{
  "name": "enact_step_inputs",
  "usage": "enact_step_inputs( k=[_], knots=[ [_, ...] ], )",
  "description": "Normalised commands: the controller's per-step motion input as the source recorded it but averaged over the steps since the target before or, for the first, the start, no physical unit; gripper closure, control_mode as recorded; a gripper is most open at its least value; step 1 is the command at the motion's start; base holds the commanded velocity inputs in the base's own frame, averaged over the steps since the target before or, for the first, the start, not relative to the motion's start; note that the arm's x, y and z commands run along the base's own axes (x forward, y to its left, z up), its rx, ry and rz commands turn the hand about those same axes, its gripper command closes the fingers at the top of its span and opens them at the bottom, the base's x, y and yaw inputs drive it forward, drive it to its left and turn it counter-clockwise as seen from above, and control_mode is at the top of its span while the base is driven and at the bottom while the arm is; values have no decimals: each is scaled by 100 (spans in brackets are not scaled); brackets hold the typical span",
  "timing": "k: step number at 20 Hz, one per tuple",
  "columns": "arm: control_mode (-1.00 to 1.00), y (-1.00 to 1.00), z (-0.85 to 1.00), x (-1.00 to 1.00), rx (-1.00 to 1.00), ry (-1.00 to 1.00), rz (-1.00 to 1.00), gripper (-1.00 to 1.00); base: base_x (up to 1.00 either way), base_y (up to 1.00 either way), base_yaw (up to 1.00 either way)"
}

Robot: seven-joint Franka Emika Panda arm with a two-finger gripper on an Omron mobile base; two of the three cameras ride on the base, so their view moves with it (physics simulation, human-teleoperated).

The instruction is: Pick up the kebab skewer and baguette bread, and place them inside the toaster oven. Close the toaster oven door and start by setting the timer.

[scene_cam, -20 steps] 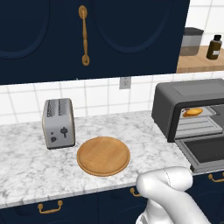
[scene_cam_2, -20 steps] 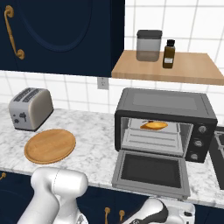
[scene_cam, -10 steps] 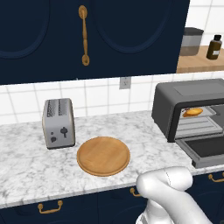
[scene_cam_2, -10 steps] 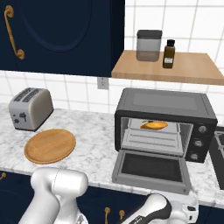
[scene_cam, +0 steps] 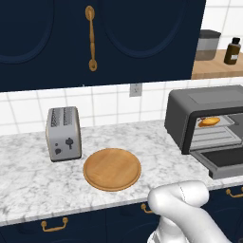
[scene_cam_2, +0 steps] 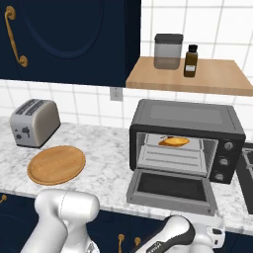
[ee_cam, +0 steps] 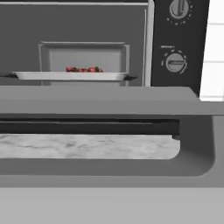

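Fingers are spread wide with nothing between them, facing the bar handle (ee_cam: 100,173) of the toaster oven door (scene_cam_2: 172,187), which lies dropped open. Both the kebab skewer (ee_cam: 84,69) and the baguette bread (scene_cam_2: 173,141) sit inside the toaster oven (scene_cam_2: 188,116). To close it well, hook under the handle at mid-bar and swing upward along the hinge arc. Against a second ago, the door has swung slightly upward; the forearm at the lower edge of the right base view has crept rightward.

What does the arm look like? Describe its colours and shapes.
The arm is glossy white, built of thick, rounded tube-like segments with bulbous bends. A dark band marks a joint low in the right base view. It looks plain, without lettering.
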Motion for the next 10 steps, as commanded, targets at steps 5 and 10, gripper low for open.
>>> enact_step_inputs(
  k=[5, 10],
  knots=[
    [-100, 31, 70, 35, 0, -4, -1, -100, 0, 0, 0],
    [-100, 34, 72, 39, 0, -1, 0, -100, 0, 0, 0]
  ],
)
